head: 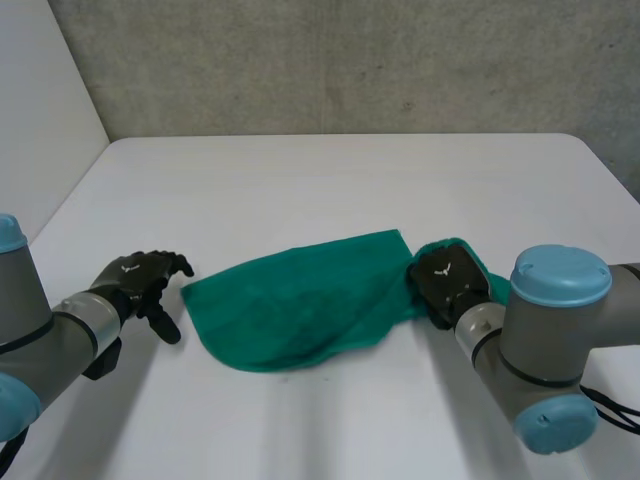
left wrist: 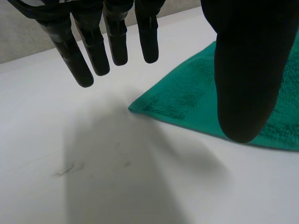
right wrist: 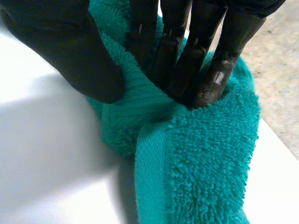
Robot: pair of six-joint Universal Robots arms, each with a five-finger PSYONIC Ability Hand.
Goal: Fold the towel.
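On table [head: 330, 180], right hand [head: 447, 280] pinching towel [head: 300, 300], left hand [head: 140, 280] splayed nearby

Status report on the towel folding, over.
Left hand open, just short of green towel corner. Right hand shut on its opposite end, bunched. No obstacle seen.

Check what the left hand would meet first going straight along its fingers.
Probably the towel: the left hand points open fingers at its near corner, with bare table between. In the left wrist view the fingers seem to be above the table, so they might pass over that corner.
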